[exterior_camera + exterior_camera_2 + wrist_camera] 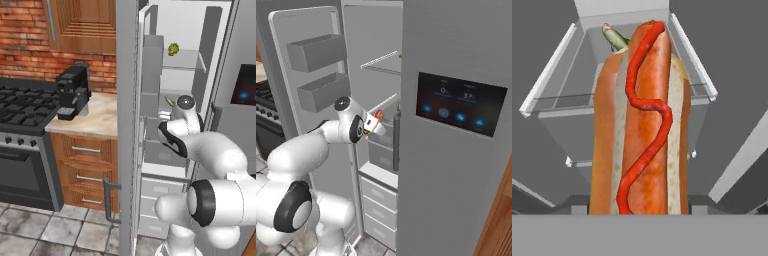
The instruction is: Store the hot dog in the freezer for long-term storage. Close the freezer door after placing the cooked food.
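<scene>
The hot dog [643,125] looked glossy, its bun smooth. The freezer door [127,125] was matt grey, like brushed metal. Cabinets [85,170] were grained wood, the wall [25,45] rough brick.

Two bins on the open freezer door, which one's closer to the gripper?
The lower door bin. It sits just above the gripper holding the hot dog; the upper door bin hangs higher on the freezer door.
</scene>
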